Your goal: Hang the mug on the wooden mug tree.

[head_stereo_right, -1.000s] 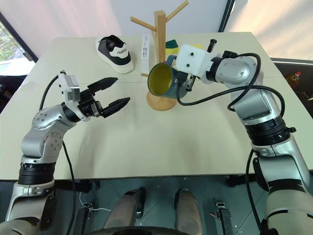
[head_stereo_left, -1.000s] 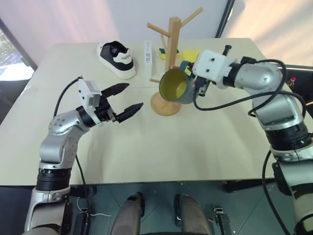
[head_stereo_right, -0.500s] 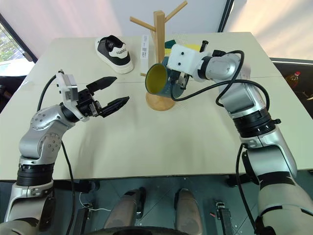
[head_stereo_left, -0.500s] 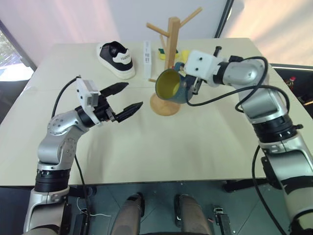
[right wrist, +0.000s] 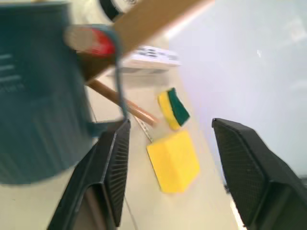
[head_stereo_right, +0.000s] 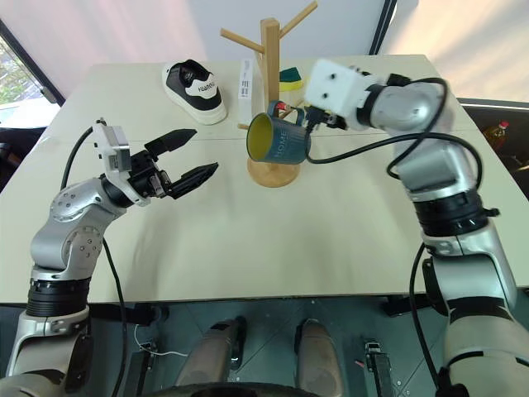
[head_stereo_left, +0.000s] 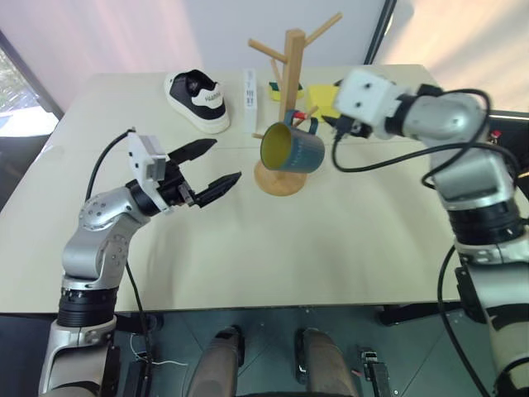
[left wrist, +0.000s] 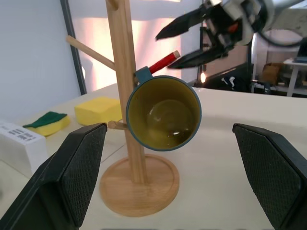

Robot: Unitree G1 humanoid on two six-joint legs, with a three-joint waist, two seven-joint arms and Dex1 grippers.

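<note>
Mug (head_stereo_right: 279, 140): hangs by its handle on a red-tipped peg of the wooden mug tree (head_stereo_right: 270, 66), yellow inside facing the left claw (head_stereo_right: 189, 157).
Right claw (left wrist: 192, 36): just beside the mug's handle, jaws apart, gripping nothing.
Left claw: over the counter (head_stereo_right: 273, 240), well apart from the tree's base, jaws spread wide, empty.

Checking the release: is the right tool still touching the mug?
Apart. In the left wrist view the right tool hangs open above and behind the mug, wall showing between them; the mug hangs from a red-tipped peg.
</note>
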